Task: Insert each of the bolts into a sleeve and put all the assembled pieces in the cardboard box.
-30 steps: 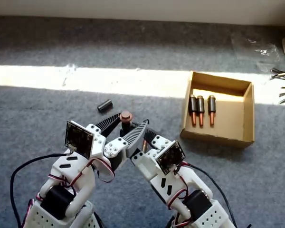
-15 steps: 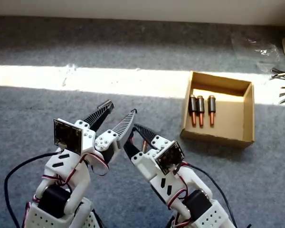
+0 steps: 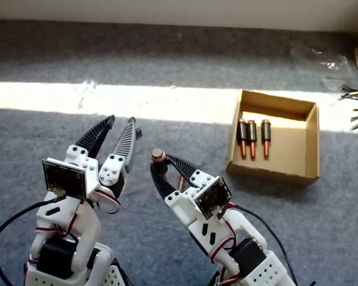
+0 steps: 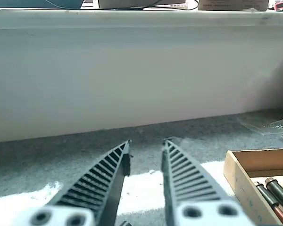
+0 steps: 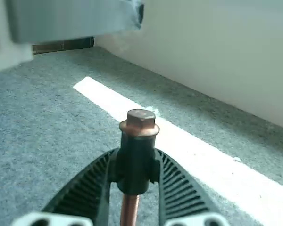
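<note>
**Base:** Over on the left, what is your left gripper (image 3: 121, 121) doing?

**Operator:** I have it raised above the grey carpet (image 3: 42, 137). Its ribbed black fingers (image 4: 101, 181) are parted a moderate way, with nothing between them.

**Base:** And the middle?

**Operator:** My right gripper (image 3: 164, 170) is clamped on a black cylindrical sleeve (image 5: 134, 162) held upright. A copper-coloured hex-head bolt (image 3: 159, 156) sits in it, with the head on top and the shank coming out below between the fingers.

**Base:** The box?

**Operator:** Further right, the open brown cardboard box (image 3: 273, 171) rests on the carpet, well apart from both grippers. I count three black sleeves with copper bolts (image 3: 252, 138) lying side by side in its left half. They are parallel, with their shanks pointing toward the box's near wall.
</note>
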`<state>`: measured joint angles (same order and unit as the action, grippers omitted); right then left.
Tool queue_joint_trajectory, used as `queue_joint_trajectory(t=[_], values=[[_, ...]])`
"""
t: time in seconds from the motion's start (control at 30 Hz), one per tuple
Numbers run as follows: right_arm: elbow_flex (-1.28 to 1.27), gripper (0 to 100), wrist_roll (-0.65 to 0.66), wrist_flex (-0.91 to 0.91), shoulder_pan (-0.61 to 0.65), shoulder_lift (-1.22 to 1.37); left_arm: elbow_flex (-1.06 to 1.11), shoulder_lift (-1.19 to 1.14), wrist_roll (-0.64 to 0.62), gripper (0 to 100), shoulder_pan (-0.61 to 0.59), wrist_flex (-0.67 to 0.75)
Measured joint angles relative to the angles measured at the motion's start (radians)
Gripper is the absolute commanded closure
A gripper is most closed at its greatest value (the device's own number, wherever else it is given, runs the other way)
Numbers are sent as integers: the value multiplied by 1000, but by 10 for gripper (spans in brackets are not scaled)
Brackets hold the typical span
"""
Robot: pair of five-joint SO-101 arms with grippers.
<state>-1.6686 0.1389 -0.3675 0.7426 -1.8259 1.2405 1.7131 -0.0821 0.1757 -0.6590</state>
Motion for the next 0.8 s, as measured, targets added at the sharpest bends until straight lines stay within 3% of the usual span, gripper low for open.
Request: queue_joint_trajectory(t=[0.13, 0.33, 0.5, 0.8], values=[[0, 995, 0, -28, 0, 0, 3, 0, 0, 995, -9, -2], [0, 995, 0, -28, -17, 0, 117, -3, 0, 995, -118, -12], [0, 995, 0, -28, -101, 0, 193, -2, 0, 995, -187, -14], [5, 995, 0, -141, -292, 0, 255, -12, 0, 995, -193, -15]])
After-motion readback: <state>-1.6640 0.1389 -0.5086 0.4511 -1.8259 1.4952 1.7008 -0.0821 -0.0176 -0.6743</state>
